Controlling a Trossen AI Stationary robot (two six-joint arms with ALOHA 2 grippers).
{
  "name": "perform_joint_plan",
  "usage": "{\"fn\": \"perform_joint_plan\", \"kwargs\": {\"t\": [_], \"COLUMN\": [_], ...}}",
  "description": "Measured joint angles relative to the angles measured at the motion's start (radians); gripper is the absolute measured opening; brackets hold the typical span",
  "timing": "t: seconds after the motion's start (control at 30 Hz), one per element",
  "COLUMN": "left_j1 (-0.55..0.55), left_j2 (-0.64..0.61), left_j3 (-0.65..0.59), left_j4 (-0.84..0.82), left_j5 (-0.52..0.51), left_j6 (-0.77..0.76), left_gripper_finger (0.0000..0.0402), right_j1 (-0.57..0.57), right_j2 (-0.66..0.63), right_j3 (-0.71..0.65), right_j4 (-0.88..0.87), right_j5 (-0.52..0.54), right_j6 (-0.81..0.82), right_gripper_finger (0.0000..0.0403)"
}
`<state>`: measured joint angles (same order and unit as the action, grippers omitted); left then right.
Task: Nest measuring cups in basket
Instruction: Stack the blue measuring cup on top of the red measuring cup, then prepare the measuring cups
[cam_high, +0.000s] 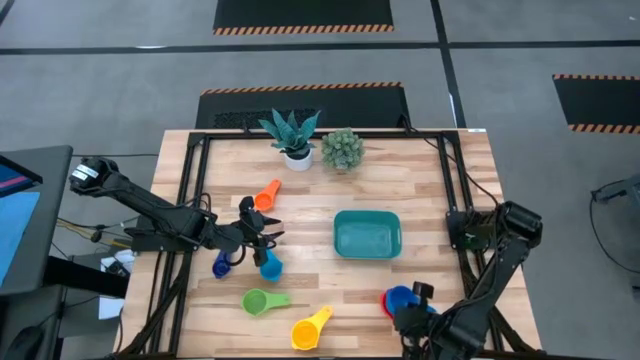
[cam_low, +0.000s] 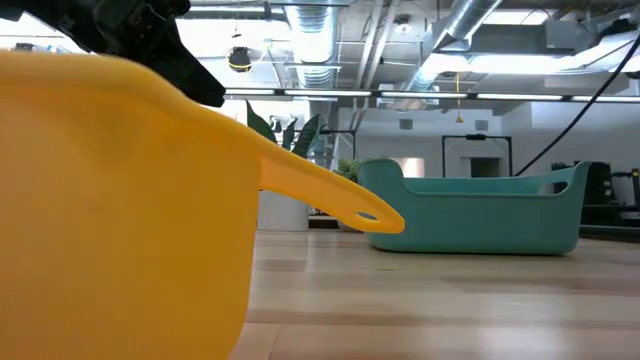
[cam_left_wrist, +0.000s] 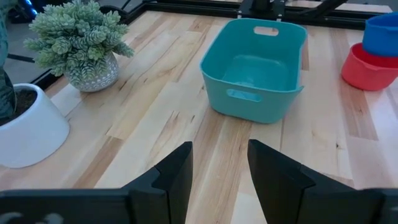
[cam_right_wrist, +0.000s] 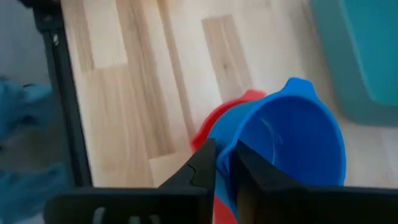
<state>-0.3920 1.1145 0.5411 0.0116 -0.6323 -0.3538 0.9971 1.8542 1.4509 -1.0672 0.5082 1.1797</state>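
Observation:
The teal basket (cam_high: 367, 233) stands at mid-table, also in the left wrist view (cam_left_wrist: 255, 68). My left gripper (cam_high: 262, 236) hovers open to its left, among the orange cup (cam_high: 267, 195), dark blue cup (cam_high: 222, 265) and light blue cup (cam_high: 270, 266), touching none. The green cup (cam_high: 256, 300) and yellow cup (cam_high: 310, 330) lie nearer the near edge. My right gripper (cam_right_wrist: 225, 171) is at the near right, shut on the blue cup (cam_right_wrist: 292, 143), which stands over the red cup (cam_right_wrist: 217, 118). My right gripper pinches the blue cup by its rim and wall (cam_right_wrist: 225, 154), one finger (cam_right_wrist: 252, 174) inside the cup and one finger (cam_right_wrist: 202, 168) outside. The cup stays upright, mouth up, over the red cup (cam_left_wrist: 367, 65). Whether it rests in the red cup or is lifted, I cannot tell.
Two potted plants (cam_high: 297, 135) (cam_high: 342, 150) stand at the far edge behind the basket. Bare wood lies between my left gripper and the basket (cam_left_wrist: 205, 143). In the low view the yellow cup (cam_low: 120, 200) fills the foreground, its handle pointing toward the basket (cam_low: 480, 210).

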Motion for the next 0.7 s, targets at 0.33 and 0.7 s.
{"fn": "perform_joint_plan", "kwargs": {"t": [0.33,0.7], "left_j1": [0.000,0.000], "left_j2": [0.000,0.000], "left_j3": [0.000,0.000], "left_j4": [0.000,-0.002], "left_j5": [0.000,0.001], "left_j6": [0.000,0.000], "left_gripper_finger": [0.0146,0.0146], "right_j1": [-0.041,-0.072], "right_j2": [0.000,0.000], "right_j3": [0.000,0.000], "right_j4": [-0.001,0.001], "right_j5": [-0.066,-0.072], "right_j6": [-0.010,-0.027], "right_gripper_finger": [0.0098,0.0146]}}
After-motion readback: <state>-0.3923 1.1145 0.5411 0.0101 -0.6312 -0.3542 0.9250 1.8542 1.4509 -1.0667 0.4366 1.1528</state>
